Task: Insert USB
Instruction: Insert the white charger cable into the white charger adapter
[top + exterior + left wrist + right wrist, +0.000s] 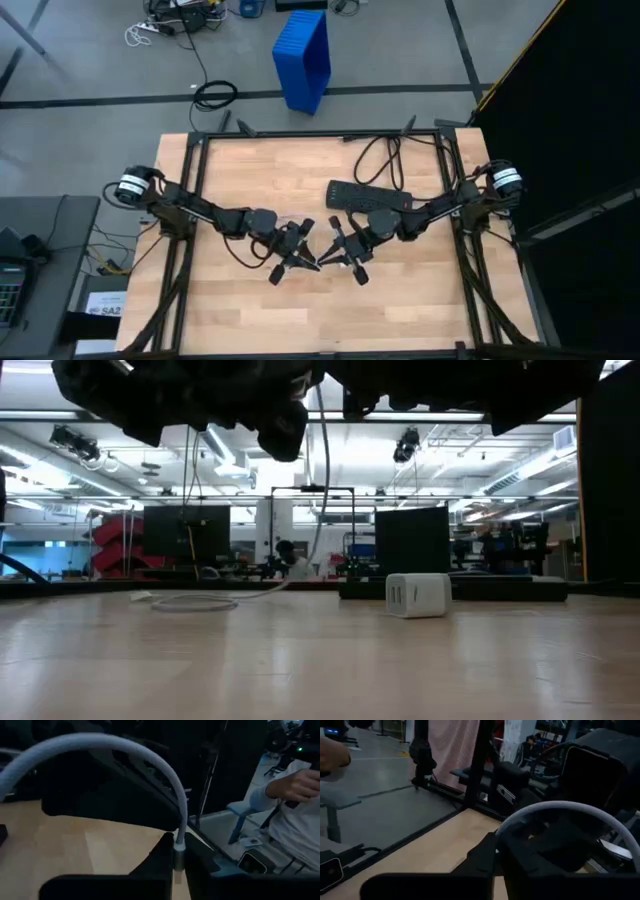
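Note:
The USB is a thin white cable. In the low view, part of it (195, 601) lies on the table and one strand (325, 470) rises to the grippers overhead. Both grippers meet above the table's middle: my left gripper (297, 257) and my right gripper (344, 252), tips toward each other. In the left wrist view the cable (100, 742) arcs away from my left gripper (177, 865), which is shut on it. In the right wrist view it (570, 810) arcs away from my right gripper (496, 857), also shut on it. A white cube adapter (417, 595) stands on the table. My left gripper pinches the cable between its two fingers at a small metallic collar (178, 851) at the cable's end. The cable rises out of the fingers and curves over in a slack arc, clear of the table. My right gripper has the cable running in between its fingers (499, 836). The fingers hide the exact spot. From there the cable bows up and away, slack and clear of the table.
A black power strip (368, 196) with its thick black cord (385, 155) lies at the far middle of the table, behind the cube (470, 589). A person's hand (295, 782) shows beyond the table's edge. A blue crate (303, 58) stands on the floor.

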You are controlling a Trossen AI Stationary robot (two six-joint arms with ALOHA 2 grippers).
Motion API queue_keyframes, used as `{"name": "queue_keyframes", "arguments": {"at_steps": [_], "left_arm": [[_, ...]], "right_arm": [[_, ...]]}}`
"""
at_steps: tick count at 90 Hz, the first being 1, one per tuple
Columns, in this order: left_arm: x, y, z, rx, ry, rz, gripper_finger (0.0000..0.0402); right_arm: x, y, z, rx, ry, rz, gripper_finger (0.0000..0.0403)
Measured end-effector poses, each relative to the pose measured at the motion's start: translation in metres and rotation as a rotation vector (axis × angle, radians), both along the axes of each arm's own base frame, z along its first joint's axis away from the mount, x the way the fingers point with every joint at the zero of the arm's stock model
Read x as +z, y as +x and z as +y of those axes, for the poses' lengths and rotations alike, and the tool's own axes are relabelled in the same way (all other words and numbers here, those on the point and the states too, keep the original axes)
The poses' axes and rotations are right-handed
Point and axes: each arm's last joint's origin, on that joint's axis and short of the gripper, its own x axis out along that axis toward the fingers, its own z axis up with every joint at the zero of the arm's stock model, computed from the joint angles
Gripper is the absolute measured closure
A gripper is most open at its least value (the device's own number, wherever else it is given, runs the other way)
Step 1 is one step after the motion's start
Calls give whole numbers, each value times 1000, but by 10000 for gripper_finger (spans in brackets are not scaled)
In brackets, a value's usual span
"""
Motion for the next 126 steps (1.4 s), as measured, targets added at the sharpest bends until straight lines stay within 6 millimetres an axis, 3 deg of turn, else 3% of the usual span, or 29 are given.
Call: {"name": "queue_keyframes", "arguments": {"at_steps": [23,46,67,83,97,113,126], "left_arm": [[-4,-1,5,174,29,56,398],[-15,-6,5,365,-11,136,399],[-16,-11,-7,393,-5,119,399],[-15,-14,-16,386,1,112,399],[-14,-13,-16,388,-5,100,399],[-13,-13,-16,390,-11,88,399],[-13,-13,-16,398,-10,85,399]], "right_arm": [[-8,0,-4,-177,-10,90,397],[-18,0,-12,-269,28,219,352],[-9,-8,-14,-264,1,270,310],[-1,-28,-16,-251,7,438,283],[-9,-38,-12,-228,-5,583,267],[-27,-37,-7,-216,-39,666,243],[-31,-30,-4,-225,-67,753,221]]}}
